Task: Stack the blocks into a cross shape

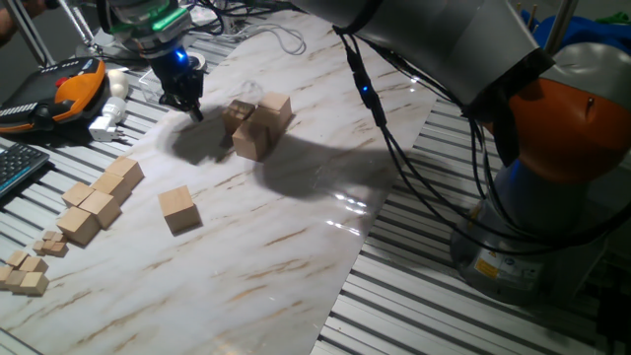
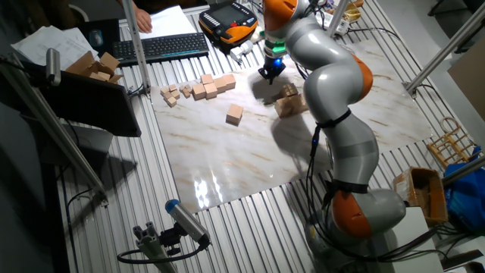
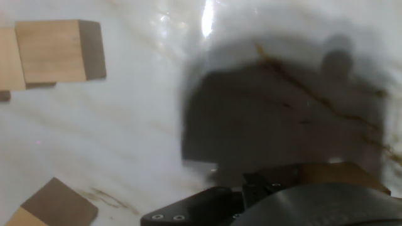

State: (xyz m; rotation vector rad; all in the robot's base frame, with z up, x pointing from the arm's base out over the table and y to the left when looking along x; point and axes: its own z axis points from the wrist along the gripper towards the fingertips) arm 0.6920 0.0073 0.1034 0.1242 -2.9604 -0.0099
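Several tan wooden blocks form a cluster [image 1: 258,123] on the marble board, side by side; it also shows in the other fixed view [image 2: 288,101]. One block [image 1: 179,209] lies alone nearer the front left, also in the other fixed view [image 2: 234,114]. My gripper [image 1: 193,110] hangs low over the board just left of the cluster, apart from it. Its dark fingers look closed together with nothing between them. The hand view shows three blocks at the left edge [image 3: 59,43] [image 3: 53,204] and the hand's shadow on the board.
A row of joined tan cubes [image 1: 99,202] and small cubelets [image 1: 25,271] lie at the board's left edge. A keyboard [image 1: 18,168], an orange pendant [image 1: 59,89] and white plugs [image 1: 110,113] sit beyond. Cables [image 1: 394,148] hang from the arm at right.
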